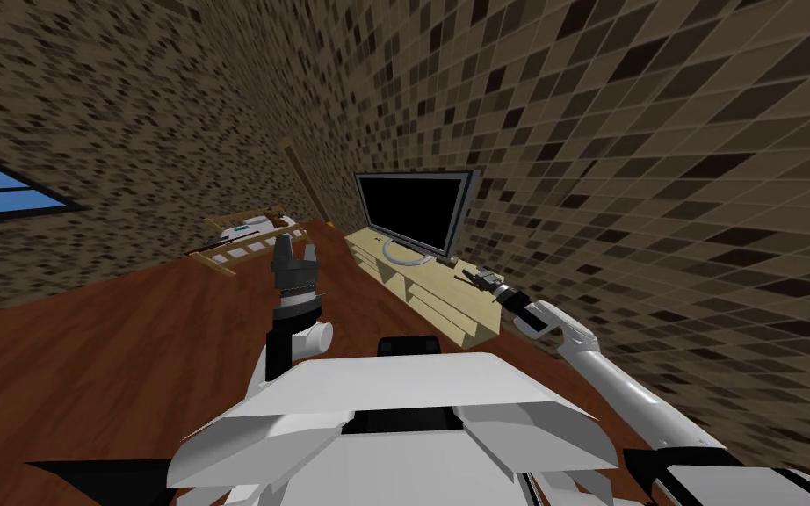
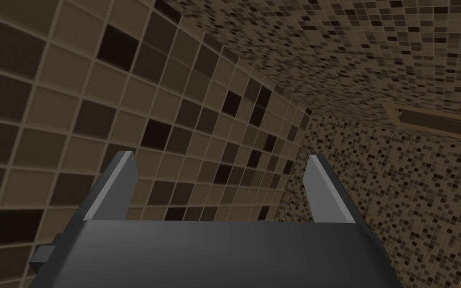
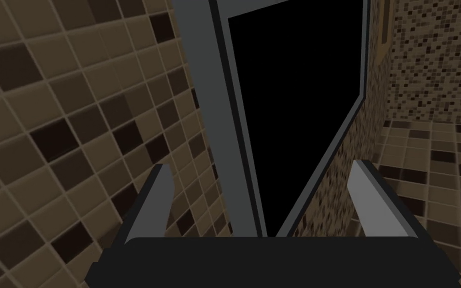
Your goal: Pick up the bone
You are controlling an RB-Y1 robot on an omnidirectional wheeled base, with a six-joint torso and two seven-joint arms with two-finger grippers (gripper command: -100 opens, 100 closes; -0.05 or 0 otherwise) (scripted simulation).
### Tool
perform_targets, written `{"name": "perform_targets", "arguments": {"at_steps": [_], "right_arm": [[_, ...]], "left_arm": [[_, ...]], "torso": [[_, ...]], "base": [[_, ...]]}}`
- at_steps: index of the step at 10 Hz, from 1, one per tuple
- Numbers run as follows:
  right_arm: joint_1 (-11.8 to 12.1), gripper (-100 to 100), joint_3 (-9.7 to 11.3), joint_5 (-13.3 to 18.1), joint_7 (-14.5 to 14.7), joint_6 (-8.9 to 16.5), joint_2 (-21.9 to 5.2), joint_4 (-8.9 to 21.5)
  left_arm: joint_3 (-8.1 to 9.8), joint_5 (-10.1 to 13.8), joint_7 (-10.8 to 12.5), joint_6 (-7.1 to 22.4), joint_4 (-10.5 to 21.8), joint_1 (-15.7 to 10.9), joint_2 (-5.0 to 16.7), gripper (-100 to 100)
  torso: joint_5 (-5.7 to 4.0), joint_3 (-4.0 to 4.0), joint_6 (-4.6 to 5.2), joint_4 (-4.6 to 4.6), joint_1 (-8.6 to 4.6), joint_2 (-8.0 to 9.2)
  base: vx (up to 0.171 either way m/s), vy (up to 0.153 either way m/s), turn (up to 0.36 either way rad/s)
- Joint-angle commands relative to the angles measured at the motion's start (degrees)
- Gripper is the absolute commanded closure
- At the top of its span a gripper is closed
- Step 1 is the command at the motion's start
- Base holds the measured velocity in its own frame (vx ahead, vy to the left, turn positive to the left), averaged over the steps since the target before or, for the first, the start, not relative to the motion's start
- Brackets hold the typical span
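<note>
Close above the chest, the left gripper [image 1: 296,247] is held upright, its two thin grey fingers pointing at the brown tiled wall [image 1: 658,176]. Farther out on the right side, the right gripper [image 1: 475,278] reaches over the near end of a low, pale wooden cabinet [image 1: 430,303] that stands against that wall. On the cabinet sits a flat television with a black screen and grey frame [image 1: 412,211]. To its left, on the reddish-brown plank floor [image 1: 131,351], lies a slatted wooden frame [image 1: 236,248] with something white and green inside.

Where the bone lies I cannot tell. That is the first hazard, since closing the fingers here would likely catch nothing. The second is the television. The right wrist view looks straight along the gripper at the screen, which rises between its fingers. Pushing the arm farther on this line could strike the frame and tip the set on its stand. A low sweep could also scrape the cabinet top.

As for the pincers, the right gripper's fingers stand wide apart at their full spread, with only air between them and nothing touching either blade. The left gripper is likewise spread wide and carries nothing.
</note>
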Motion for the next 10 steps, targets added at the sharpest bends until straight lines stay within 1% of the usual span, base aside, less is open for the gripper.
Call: {"name": "perform_targets", "arguments": {"at_steps": [1,2,3,4,5,6,7,8,9,10], "right_arm": [[-0.5,-100,0.4,0.9,0.5,-0.8,-0.5,2.9],[-1.1,-100,1.4,2.6,0.6,-1.2,-2.3,4.6],[-1.1,-100,1.4,2.6,0.6,-1.2,-2.3,6.1],[-1.6,-100,2.6,4.3,0.7,-1.6,-3.8,7.8],[-1.6,-100,2.6,4.3,0.7,-1.6,-3.8,9.5],[-2.1,-100,3.9,6.1,0.7,-2.1,-5.2,11.7],[-2.1,-100,3.9,6.1,0.7,-2.1,-5.2,13.2],[-2.5,-100,5.4,8.0,0.6,-2.7,-6.4,14.9],[-2.5,-100,5.4,8.0,0.6,-2.7,-6.4,16.9],[-2.8,-100,7.0,9.9,0.5,-3.3,-7.5,19.0]], "left_arm": [[0.00,0.0,0.0,0.0,0.0,0.0,0.0,0],[0.01,0.0,0.0,0.0,0.0,0.0,0.0,0],[0.00,0.0,0.0,0.0,0.0,0.0,0.0,0],[0.01,0.0,0.0,0.0,0.0,0.0,0.0,0],[0.00,0.0,0.0,0.0,0.0,0.0,0.0,0],[0.01,0.0,0.0,0.0,0.0,0.0,0.0,0],[0.01,0.0,0.0,0.0,0.0,0.0,0.0,0],[0.01,0.0,0.0,0.0,0.0,0.0,0.0,0],[0.01,0.0,0.0,0.0,0.0,0.0,0.0,0],[0.01,0.0,0.0,0.0,0.0,0.0,0.0,0]], "torso": [[0.00,0.00,0.00,0.00,0.00,0.00],[-0.01,-0.01,0.07,-0.01,-0.03,-0.01],[0.00,-0.04,0.01,-0.01,0.00,-0.06],[-0.01,-0.03,0.09,-0.02,-0.03,-0.04],[-0.01,-0.03,0.01,-0.01,-0.04,-0.05],[-0.02,-0.03,0.10,-0.02,-0.06,-0.04],[-0.01,-0.06,0.04,-0.02,-0.03,-0.09],[-0.01,-0.06,0.09,-0.03,-0.04,-0.09],[-0.02,-0.08,0.03,-0.03,-0.06,-0.14],[-0.02,-0.07,0.10,-0.03,-0.07,-0.11]], "base": [[0.030,0.008,0.164],[0.041,0.020,0.284],[0.037,0.007,0.156],[0.037,0.008,0.328],[0.038,-0.001,0.121],[0.054,0.010,0.191],[0.051,0.003,0.158],[0.064,-0.001,0.276],[0.054,-0.008,0.125],[0.061,0.007,0.224]]}}
